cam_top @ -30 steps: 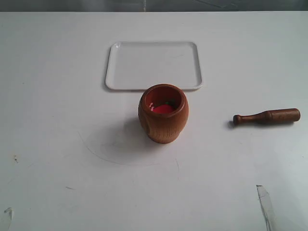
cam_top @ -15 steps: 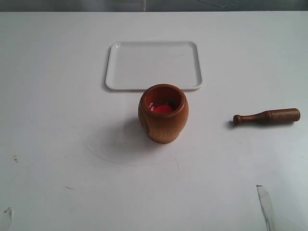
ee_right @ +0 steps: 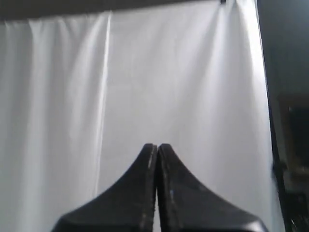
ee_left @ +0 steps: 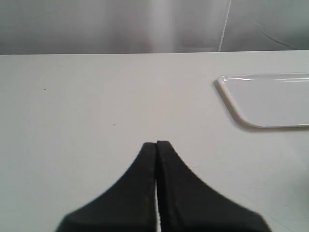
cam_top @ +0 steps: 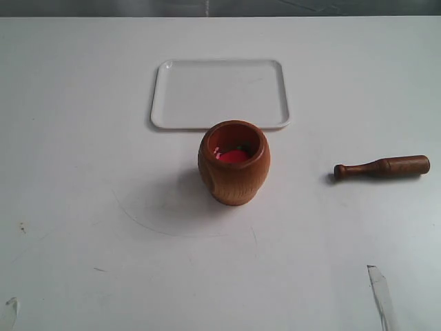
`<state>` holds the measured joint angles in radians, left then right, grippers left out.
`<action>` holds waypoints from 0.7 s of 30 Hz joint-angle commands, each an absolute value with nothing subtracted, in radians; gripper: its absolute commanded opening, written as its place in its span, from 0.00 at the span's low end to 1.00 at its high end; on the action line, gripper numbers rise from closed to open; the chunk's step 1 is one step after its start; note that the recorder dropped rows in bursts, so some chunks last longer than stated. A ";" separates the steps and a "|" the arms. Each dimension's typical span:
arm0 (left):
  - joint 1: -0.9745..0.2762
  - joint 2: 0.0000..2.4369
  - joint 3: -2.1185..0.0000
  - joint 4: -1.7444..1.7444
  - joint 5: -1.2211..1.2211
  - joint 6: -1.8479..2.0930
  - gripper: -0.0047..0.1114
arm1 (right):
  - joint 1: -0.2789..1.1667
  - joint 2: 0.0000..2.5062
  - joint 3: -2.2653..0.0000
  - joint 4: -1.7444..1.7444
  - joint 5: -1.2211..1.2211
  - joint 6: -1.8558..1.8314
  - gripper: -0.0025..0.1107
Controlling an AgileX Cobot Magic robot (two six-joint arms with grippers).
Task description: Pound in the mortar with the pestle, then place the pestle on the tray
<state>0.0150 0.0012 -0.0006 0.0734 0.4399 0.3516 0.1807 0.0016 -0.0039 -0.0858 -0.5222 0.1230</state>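
The reddish-brown wooden mortar (cam_top: 234, 163) stands upright mid-table, its inside showing red. Just behind it lies the flat white tray (cam_top: 219, 94), whose corner also shows in the left wrist view as the tray (ee_left: 270, 99). The dark brown pestle (cam_top: 382, 167) lies on the table to the mortar's right, knob end toward the mortar. My left gripper (ee_left: 156, 144) is shut with nothing in it, raised at the near side of the table, well short of the tray. My right gripper (ee_right: 157, 146) is shut and holds nothing, facing a white curtain. Neither gripper appears in the exterior view.
The white tabletop (cam_top: 103, 207) carries faint curved scuff marks in front of the mortar. A pale sliver (cam_top: 381, 296) lies at the near right edge and a small one (cam_top: 8, 310) at the near left. A white curtain (ee_right: 145, 87) hangs beyond the table.
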 commanded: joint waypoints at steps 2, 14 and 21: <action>0.007 0.000 0.000 0.066 0.437 0.343 0.04 | 0.185 0.004 -0.011 0.114 -0.710 0.137 0.02; 0.007 0.000 0.000 0.066 0.437 0.343 0.04 | 0.284 1.066 -0.912 -1.080 0.095 0.543 0.02; 0.007 0.000 0.000 0.066 0.437 0.343 0.04 | 0.423 1.432 -1.133 -0.451 1.098 -0.740 0.02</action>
